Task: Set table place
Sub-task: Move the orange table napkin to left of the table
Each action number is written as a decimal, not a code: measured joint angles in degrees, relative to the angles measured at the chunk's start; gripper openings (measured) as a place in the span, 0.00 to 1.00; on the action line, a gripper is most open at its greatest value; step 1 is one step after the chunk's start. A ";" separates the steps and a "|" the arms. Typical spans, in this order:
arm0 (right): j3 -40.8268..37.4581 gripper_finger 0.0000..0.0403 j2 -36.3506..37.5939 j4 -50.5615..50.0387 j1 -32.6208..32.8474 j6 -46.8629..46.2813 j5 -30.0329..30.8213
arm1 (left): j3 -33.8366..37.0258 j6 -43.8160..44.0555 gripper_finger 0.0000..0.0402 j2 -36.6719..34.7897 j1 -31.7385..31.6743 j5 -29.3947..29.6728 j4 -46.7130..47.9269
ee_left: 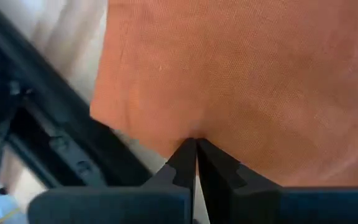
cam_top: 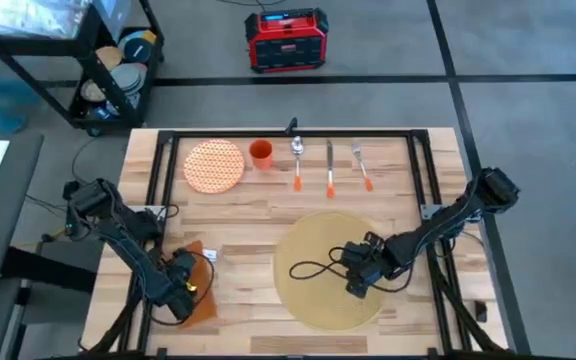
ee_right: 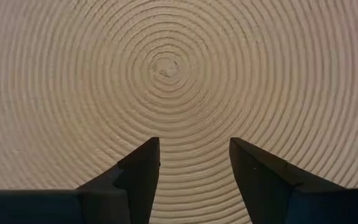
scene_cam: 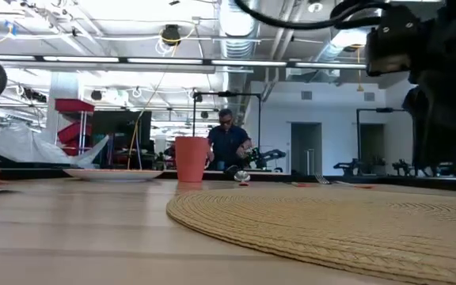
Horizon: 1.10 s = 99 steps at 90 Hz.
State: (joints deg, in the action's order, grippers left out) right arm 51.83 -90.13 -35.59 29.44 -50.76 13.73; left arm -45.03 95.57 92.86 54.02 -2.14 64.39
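Large round tan woven placemat (cam_top: 333,270) lies on the light plank table (cam_top: 238,215), right gripper (cam_top: 356,285) over it, jaws apart; left gripper (cam_top: 190,291) pinches the orange cloth napkin (ee_left: 241,81) beside it; plate, cup, cutlery beyond remain unplaced.

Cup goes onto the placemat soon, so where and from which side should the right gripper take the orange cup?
Judging by its pose, grip the orange cup across its upper wall. It stands upright, mouth open. Come from its near side: the plate sits close on one flank, the spoon on the other. The right gripper hangs open over the placemat.
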 joint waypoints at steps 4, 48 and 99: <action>0.00 0.45 0.00 -0.03 -0.73 1.70 -0.17 | 0.02 -0.04 0.00 0.04 0.00 0.06 1.72; 0.00 0.45 0.00 -2.92 -8.92 16.56 -0.46 | -11.43 20.23 0.00 -3.66 -3.21 14.60 12.10; 0.00 0.45 0.02 -0.75 -14.70 22.19 -0.51 | -18.65 26.27 0.00 8.43 1.87 10.51 3.23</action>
State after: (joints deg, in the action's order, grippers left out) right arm 51.83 -90.11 -36.35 14.74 -28.57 13.22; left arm -63.68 121.83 101.29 55.89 8.37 67.62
